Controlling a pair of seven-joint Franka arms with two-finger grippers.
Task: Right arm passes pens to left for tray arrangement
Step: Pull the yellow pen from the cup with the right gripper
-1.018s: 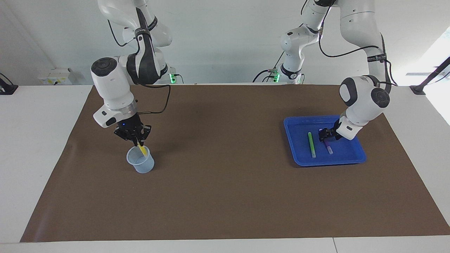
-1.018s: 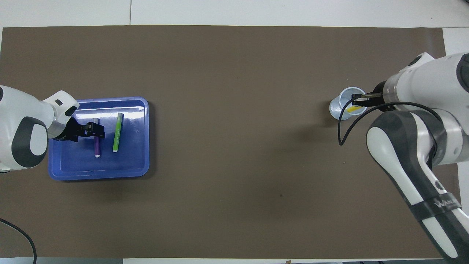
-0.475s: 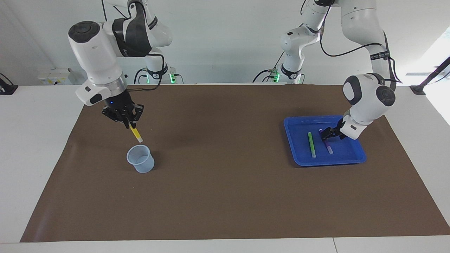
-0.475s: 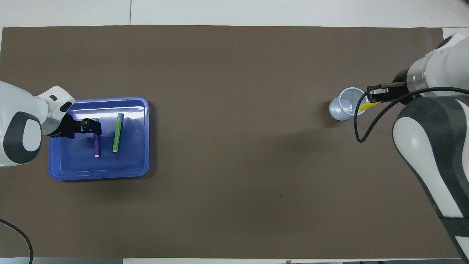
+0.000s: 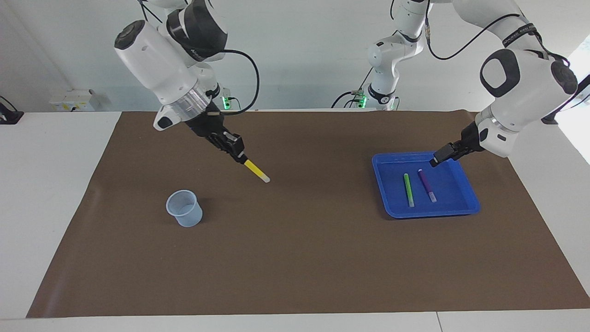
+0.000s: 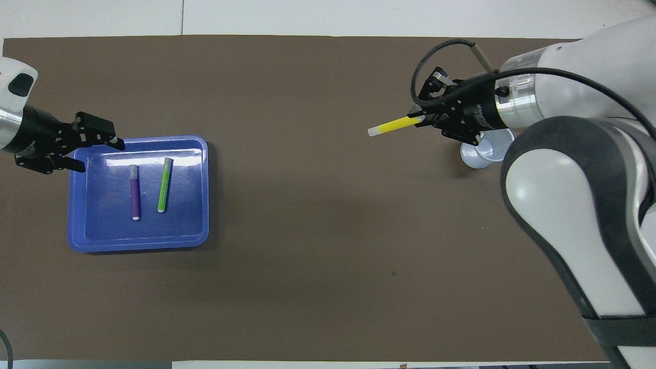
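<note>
Right end effector (image 5: 234, 148) is clamped on the butt end of the yellow pen (image 5: 256, 170), held up over the brown mat (image 5: 295, 258) between the cup and the tray, whitish tip pointing toward the left arm's end of the table. Gripping the back end leaves most of the barrel free, likely so the other arm has something to take at the handover. Pen is tilted down, not touching the mat.

Left end effector (image 6: 95, 143) hangs over the tray's edge at the corner farther from the robots, fingers spread, holding nothing; judged ready to go meet the yellow pen.

Blue tray (image 5: 468, 205) sits at the left arm's end of the table. In it the green pen (image 5: 408, 189) and purple pen (image 5: 427, 185) lie side by side, near each other but apart, roughly parallel, whitish tips at the ends farther from the robots. So two of three look placed, with room left beside the purple one.

Translucent bluish cup (image 5: 184, 215) stands upright at the right arm's end, looks empty.

Surface: a brown mat covering most of a white table (image 5: 50, 184). Plain pale wall past the arm bases, with a wall socket box (image 5: 73, 100) low on it near the right arm's end.
</note>
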